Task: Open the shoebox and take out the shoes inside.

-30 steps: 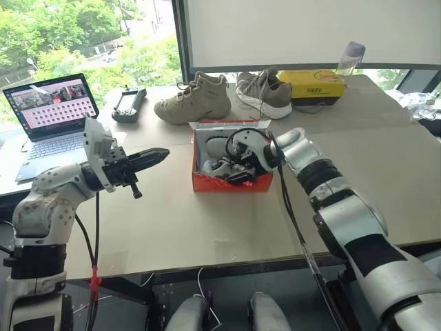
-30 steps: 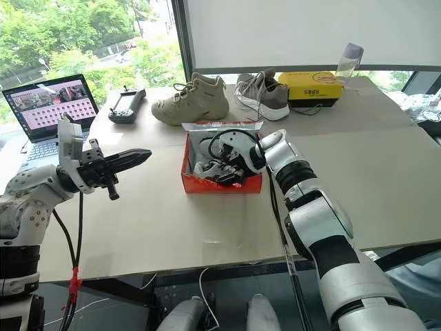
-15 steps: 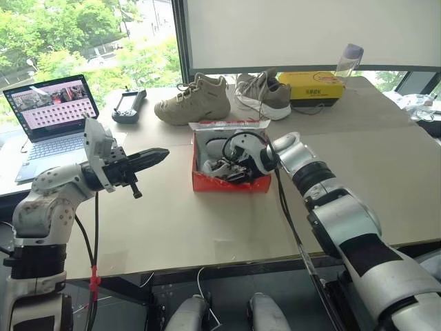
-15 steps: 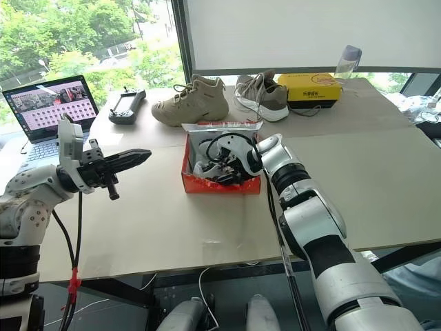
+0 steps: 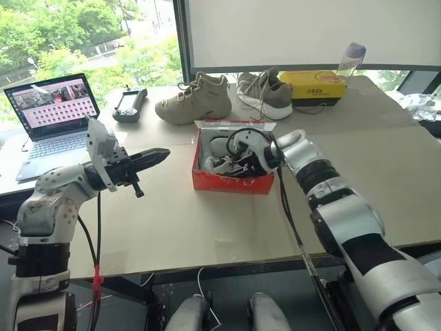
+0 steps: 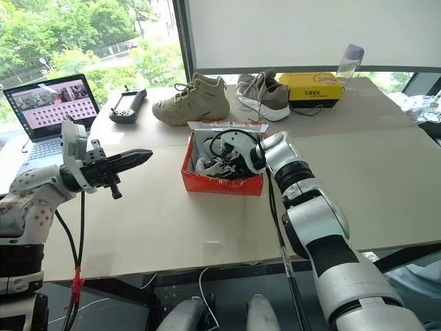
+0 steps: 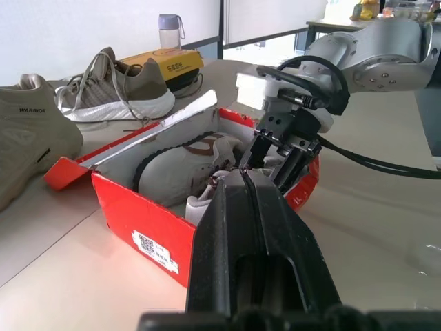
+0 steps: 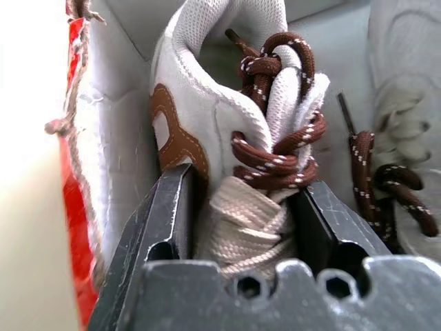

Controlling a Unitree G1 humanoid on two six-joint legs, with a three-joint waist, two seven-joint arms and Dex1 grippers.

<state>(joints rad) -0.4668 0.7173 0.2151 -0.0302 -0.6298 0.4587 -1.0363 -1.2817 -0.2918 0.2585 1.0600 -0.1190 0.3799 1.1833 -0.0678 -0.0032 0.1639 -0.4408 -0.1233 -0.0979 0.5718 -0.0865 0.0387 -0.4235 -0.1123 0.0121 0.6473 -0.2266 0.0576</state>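
The red shoebox (image 5: 231, 182) stands open in the middle of the table, its lid (image 5: 234, 125) folded back behind it. Two whitish shoes with dark brown laces lie inside: one (image 5: 218, 145) at the back, one (image 8: 207, 103) at the front. My right gripper (image 5: 238, 164) reaches down into the box. Its fingers (image 8: 165, 214) are clamped on either side of the front shoe's laced tongue and collar. My left gripper (image 5: 162, 154) is shut on nothing and hovers level above the table, left of the box, pointing at it.
A beige boot (image 5: 195, 100) and a grey sneaker (image 5: 265, 92) sit behind the box. A flat yellow box (image 5: 317, 84) and a bottle (image 5: 350, 58) are at the back right. A laptop (image 5: 52, 110) and a black controller (image 5: 129, 103) are at the left.
My right gripper's fingers have closed from wide open onto the shoe inside the box. The left arm has stayed where it was.
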